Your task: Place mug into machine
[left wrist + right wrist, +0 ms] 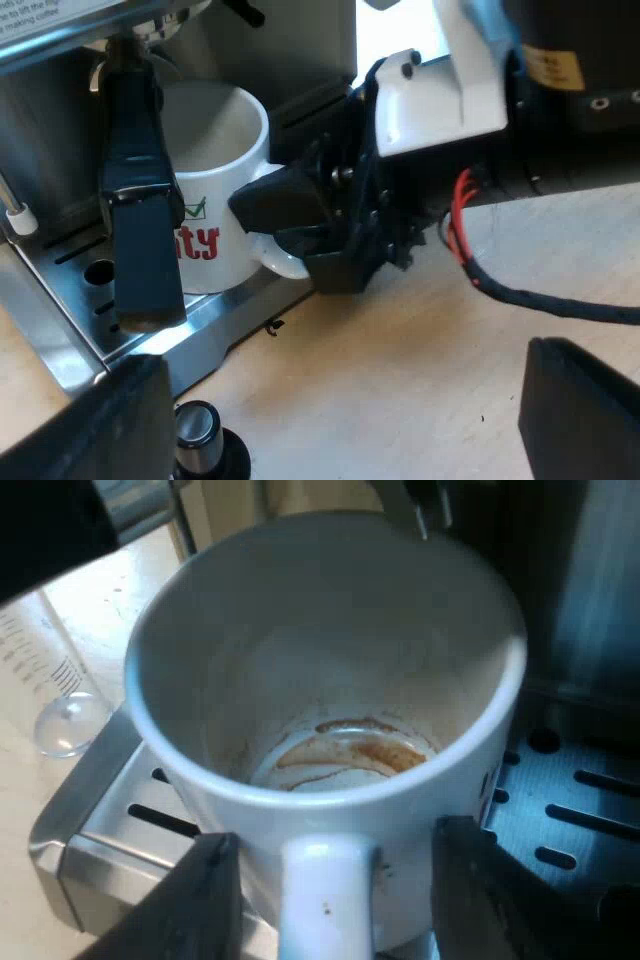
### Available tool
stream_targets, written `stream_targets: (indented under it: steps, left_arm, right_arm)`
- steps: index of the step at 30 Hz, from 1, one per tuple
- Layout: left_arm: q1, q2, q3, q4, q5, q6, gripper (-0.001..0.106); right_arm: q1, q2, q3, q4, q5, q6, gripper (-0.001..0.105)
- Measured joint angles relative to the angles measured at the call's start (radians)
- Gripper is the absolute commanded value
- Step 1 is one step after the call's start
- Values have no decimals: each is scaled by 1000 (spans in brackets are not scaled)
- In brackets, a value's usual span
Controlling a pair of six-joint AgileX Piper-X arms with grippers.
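Straddling the handle [325, 905] that points back at it, right gripper [335, 840] has fingers spread beside the upright white ceramic mug [320, 660] on the slotted steel drip tray [570, 800]; left gripper [335, 410] fingers also spread.

A counter [400, 380] of pale wood was seen, its faint grain running across a smooth, matt surface marked by a few small dark specks. Soft light was spread over it. At about twelve o'clock from the bare wood, a washed-out white patch of strong light [395, 30] was visible; whether a window or a wall lay there could not be told. In the right wrist view the same pale wood was shown, finely scratched. At about two o'clock from it a beige surface [290, 495] with upright lines was made out, its nature undetermined.
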Motion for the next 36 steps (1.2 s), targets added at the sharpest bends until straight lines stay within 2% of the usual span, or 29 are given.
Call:
stream_targets:
  steps: [5,14,23,36]
  left_arm:
    - [0,0,0,0,0,0,72]
    - [0,0,0,0,0,0,72]
    - [0,0,0,0,0,0,72]
    - [0,0,0,0,0,0,72]
  right_arm:
    - [0,22,-22,0,61,-2,44]
    - [0,56,-31,-52,90,-2,44]
    - [0,71,-33,-142,113,-2,44]
    - [0,86,-33,-171,113,-2,44]
